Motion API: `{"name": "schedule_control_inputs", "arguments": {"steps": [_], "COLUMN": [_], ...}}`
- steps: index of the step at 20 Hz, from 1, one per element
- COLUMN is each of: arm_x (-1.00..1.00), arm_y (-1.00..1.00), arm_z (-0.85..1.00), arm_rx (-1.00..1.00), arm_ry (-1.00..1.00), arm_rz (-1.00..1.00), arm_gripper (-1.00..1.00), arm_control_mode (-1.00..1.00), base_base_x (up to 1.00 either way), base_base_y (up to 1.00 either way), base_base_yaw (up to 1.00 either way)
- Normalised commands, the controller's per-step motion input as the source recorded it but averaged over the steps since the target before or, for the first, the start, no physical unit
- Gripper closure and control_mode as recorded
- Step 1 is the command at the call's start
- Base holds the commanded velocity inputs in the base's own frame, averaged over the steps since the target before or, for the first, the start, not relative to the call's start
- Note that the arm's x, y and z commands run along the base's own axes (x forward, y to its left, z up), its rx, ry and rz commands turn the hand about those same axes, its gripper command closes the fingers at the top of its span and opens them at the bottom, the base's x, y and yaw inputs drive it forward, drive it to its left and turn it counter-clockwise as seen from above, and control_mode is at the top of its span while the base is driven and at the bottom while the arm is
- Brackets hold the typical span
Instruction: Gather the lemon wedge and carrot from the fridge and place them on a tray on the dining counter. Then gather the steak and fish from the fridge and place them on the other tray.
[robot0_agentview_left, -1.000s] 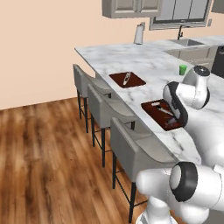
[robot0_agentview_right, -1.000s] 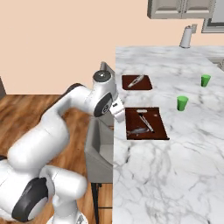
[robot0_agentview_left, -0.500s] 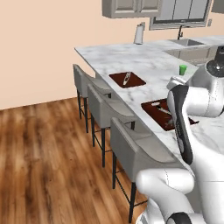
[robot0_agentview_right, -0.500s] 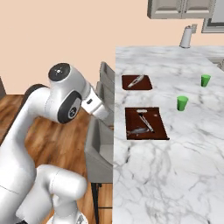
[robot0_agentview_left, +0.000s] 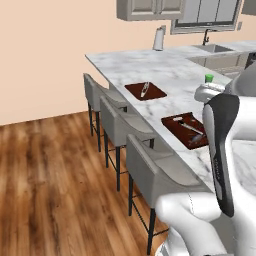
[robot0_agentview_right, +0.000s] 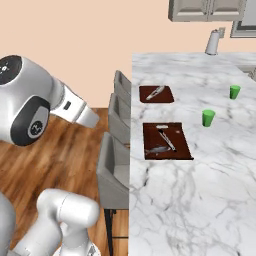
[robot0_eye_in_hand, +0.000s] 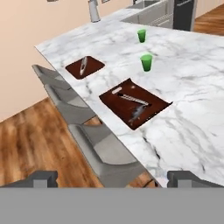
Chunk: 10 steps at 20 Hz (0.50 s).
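Tabletop (robot0_eye_in_hand: 192, 87): white marble, veined grey. Two trays, near (robot0_eye_in_hand: 135, 105) and far (robot0_eye_in_hand: 85, 67): dark reddish brown. Utensil on near tray (robot0_eye_in_hand: 131, 99): silver-white; small lump beside it (robot0_eye_in_hand: 136, 114): dark grey. Two cups (robot0_eye_in_hand: 146, 62), (robot0_eye_in_hand: 141, 35): bright green. Stools (robot0_agentview_left: 160, 172): pale grey seats, thin black legs. Floor (robot0_agentview_left: 45, 190): warm brown wood planks, streaked grain. Wall (robot0_agentview_right: 75, 40): plain peach. Upper cabinets (robot0_agentview_left: 150, 7): beige-grey. Claw (robot0_eye_in_hand: 111, 178) tips: dark grey.

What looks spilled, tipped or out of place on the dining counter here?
Nothing stands out. Both green cups stand upright on the dining counter, and the two brown trays lie flat near its stool-side edge, contents inside.
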Motion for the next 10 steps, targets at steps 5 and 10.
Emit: {"name": "schedule_control_inputs", "arguments": {"steps": [5, 10], "arm_x": [-0.04, 0.00], "arm_y": [0.07, 0.00], "arm_z": [0.00, 0.00], "arm_rx": [-0.02, 0.00], "arm_ry": [0.00, 0.00], "arm_rz": [0.00, 0.00], "arm_gripper": [-1.00, -1.00], "arm_control_mode": [1.00, 1.00], "base_base_x": [-0.40, -1.00], "base_base_y": [-0.05, -0.18], "base_base_yaw": [0.00, 0.02]}}
